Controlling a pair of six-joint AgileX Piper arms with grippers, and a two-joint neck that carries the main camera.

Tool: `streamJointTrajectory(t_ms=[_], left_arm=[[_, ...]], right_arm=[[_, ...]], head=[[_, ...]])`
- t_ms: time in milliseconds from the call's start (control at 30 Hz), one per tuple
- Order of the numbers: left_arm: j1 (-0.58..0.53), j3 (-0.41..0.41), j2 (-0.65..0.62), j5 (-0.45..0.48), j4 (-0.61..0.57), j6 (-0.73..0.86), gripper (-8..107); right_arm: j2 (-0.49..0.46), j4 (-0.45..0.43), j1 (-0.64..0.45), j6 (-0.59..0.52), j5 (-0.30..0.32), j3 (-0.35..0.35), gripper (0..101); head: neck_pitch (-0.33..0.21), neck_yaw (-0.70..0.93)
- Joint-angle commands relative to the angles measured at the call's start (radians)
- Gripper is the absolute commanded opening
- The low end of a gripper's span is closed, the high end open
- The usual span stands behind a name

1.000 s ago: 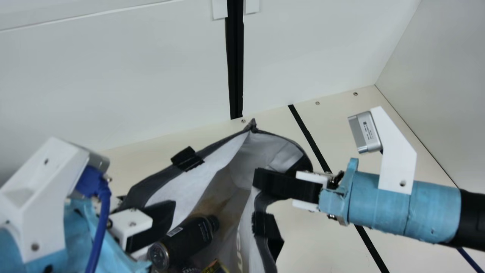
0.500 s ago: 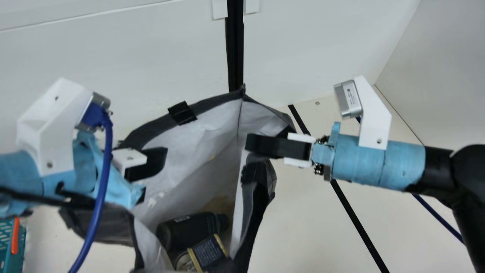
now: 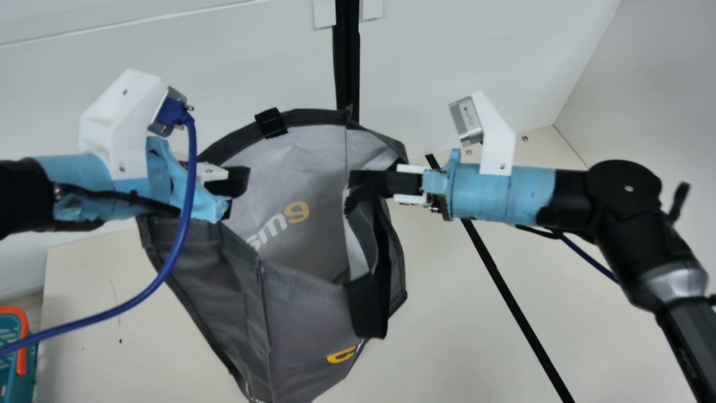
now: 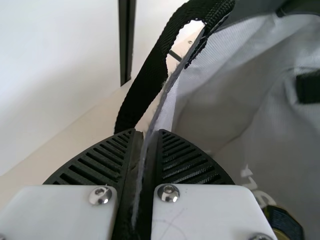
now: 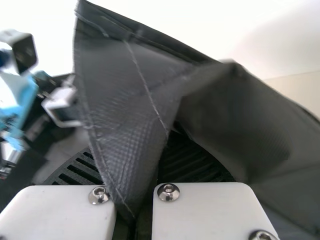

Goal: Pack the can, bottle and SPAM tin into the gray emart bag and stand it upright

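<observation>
Gray bag (image 3: 305,330), mouth open
Left hand (image 3: 235,188) and right hand (image 3: 361,182) each pinch its rim, fingers nearly closed.

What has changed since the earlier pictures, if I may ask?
The left gripper and right gripper have moved up in the main view, drawing the bag's rim up with them, and its outer front has come into view. Each stays shut on the rim; nothing was let go.
</observation>
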Motion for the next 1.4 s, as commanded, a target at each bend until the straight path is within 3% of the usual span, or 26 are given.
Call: streamJointTrajectory(t_ms=[0,367,733,967,1367], left_arm=[[0.002,-0.055,0.048,-0.006,0.002,-0.005,-8],[0.003,-0.168,0.182,-0.047,0.013,-0.038,-8],[-0.013,-0.194,0.224,-0.066,0.032,-0.070,-8],[-0.024,-0.164,0.198,-0.082,0.042,-0.087,-8],[-0.038,-0.020,0.084,-0.117,0.060,-0.114,-8]], right_arm=[[0.049,-0.027,0.015,-0.026,-0.015,-0.009,0],[0.202,-0.053,0.071,-0.115,-0.079,-0.054,0],[0.244,-0.051,0.070,-0.157,-0.067,-0.049,0],[0.224,-0.062,0.047,-0.168,-0.024,-0.057,0],[0.137,-0.163,0.023,-0.189,0.027,-0.070,0]], head=[[-0.023,-0.001],[-0.023,-0.001],[-0.023,-0.001],[-0.023,-0.001],[-0.023,-0.001]])
